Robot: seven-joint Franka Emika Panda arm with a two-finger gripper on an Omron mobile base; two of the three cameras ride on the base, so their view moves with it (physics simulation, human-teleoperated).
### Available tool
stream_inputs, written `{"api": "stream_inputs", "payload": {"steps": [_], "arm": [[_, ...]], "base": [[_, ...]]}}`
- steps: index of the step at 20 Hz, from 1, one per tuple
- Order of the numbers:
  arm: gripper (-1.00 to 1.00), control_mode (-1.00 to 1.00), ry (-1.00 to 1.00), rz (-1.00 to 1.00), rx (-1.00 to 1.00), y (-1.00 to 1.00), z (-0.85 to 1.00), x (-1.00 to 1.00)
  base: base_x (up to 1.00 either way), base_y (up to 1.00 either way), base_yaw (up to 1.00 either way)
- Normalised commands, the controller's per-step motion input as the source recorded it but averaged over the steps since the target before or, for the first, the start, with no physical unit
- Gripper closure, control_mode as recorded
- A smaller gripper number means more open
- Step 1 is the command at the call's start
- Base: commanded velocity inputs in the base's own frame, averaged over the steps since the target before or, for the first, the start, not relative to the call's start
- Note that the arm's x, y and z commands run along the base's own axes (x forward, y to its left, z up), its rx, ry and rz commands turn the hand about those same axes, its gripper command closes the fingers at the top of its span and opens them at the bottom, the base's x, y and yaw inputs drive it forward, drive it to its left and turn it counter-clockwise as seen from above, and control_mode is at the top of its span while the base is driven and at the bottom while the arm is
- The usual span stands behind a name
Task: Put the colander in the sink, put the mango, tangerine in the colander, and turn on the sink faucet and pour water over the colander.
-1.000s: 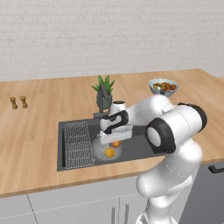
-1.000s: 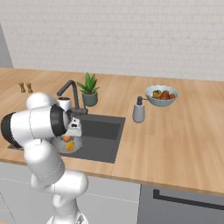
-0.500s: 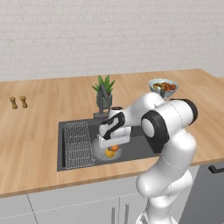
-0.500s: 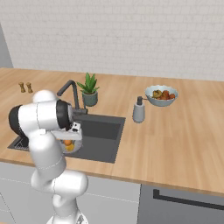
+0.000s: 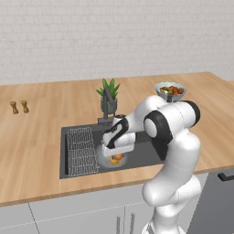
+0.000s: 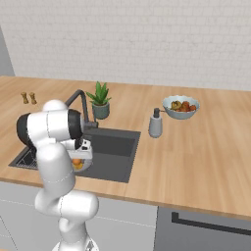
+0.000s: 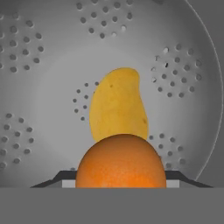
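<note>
Sitting in the sink, the colander is holding the mango on its floor, while the gripper is pinching the tangerine just above, overlapping the mango's near end.

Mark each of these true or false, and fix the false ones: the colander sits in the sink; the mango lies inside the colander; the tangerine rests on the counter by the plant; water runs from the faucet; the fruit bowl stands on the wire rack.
1. The colander sits in the sink. True.
2. The mango lies inside the colander. True.
3. The tangerine rests on the counter by the plant. False: it is between the fingers of the gripper, low over the colander.
4. Water runs from the sink faucet. False: no stream shows.
5. The fruit bowl stands on the wire rack. False: it stands on the counter, right of the sink.
</note>
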Motion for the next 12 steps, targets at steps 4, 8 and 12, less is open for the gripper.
{"api": "stream_inputs", "payload": {"steps": [4,8,12], "arm": [[1.00,-1.00,0.00,0.00,0.00,0.09,-0.15,0.11],[1.00,-1.00,0.00,0.00,0.00,0.04,-0.10,0.11],[1.00,-1.00,0.00,0.00,0.00,0.00,-0.10,0.08]], "base": [[0.00,0.00,0.00],[0.00,0.00,0.00],[0.00,0.00,0.00]]}}
